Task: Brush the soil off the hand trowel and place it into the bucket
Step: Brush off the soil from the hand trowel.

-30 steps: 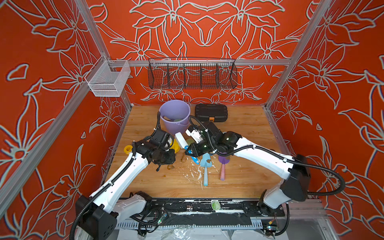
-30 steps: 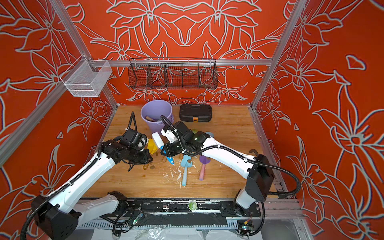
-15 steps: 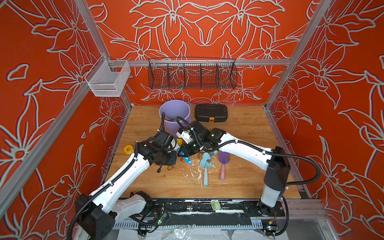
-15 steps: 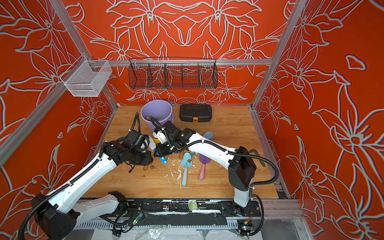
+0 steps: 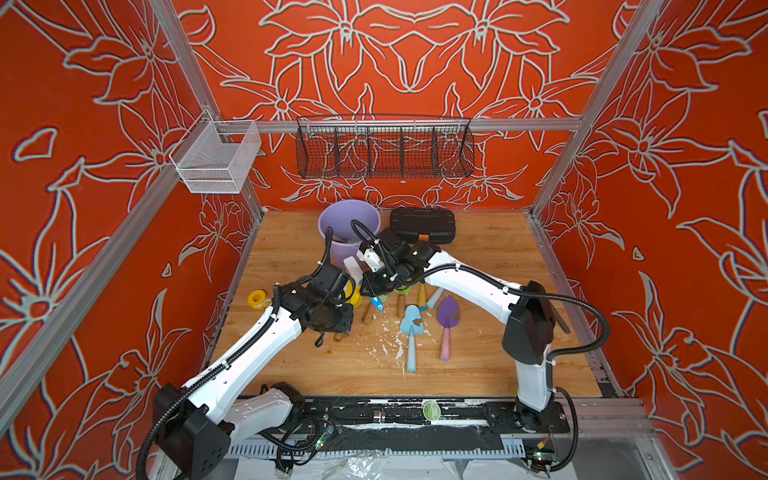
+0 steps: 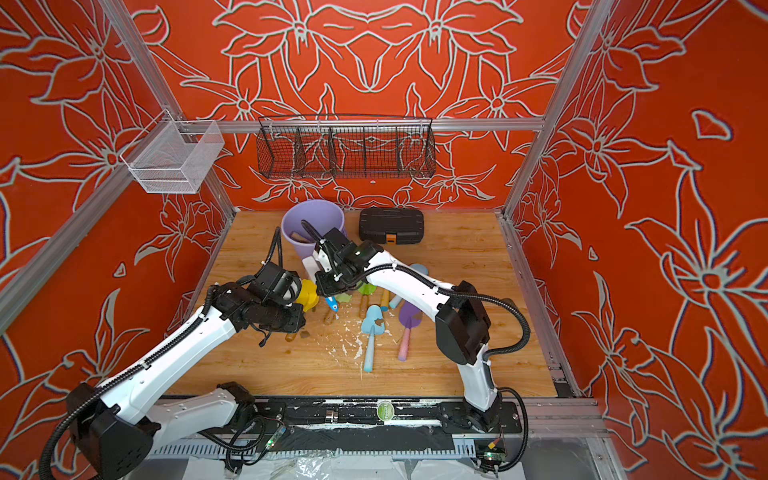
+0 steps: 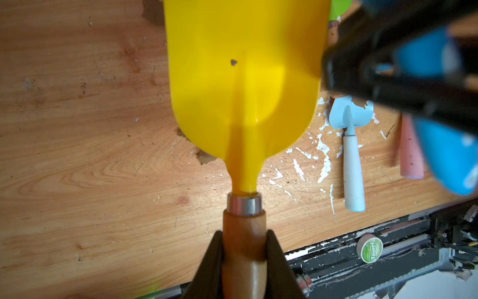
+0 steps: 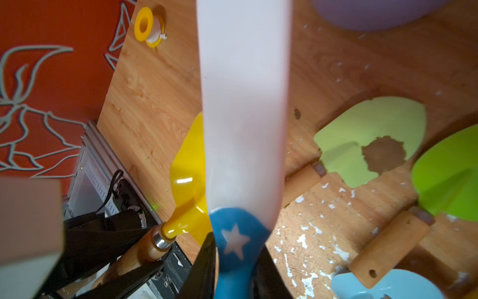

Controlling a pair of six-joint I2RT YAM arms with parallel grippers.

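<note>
Yellow plastic, spade-shaped, on a turned wooden handle with a metal collar: the hand trowel (image 7: 243,77), lifted clear of the wooden table (image 7: 77,155). Pinched at the handle by the left claw (image 7: 244,233), closed hard around the wood. Long axis straight out from that claw, blade tip toward the right claw (image 8: 234,259), itself clamped on the blue star-marked grip of a flat white-headed brush (image 8: 243,103). Brush head across the blade's near edge in the right wrist view; touching or just above, impossible to tell.

Soil (image 7: 233,62): one small dark speck near the blade's middle, otherwise clean by the look of it.

Round lavender plastic bucket (image 5: 332,220) at the back of the table, beyond both claws, beside a black rectangular case (image 5: 422,224).

Likely next: one more sweep along the blade, then a carry back and over the rim by the left arm, nearer the handle. Tight there: right wrist between blade and bucket, loose pastel trowels (image 5: 411,328) close by. Open table toward the left wall.
</note>
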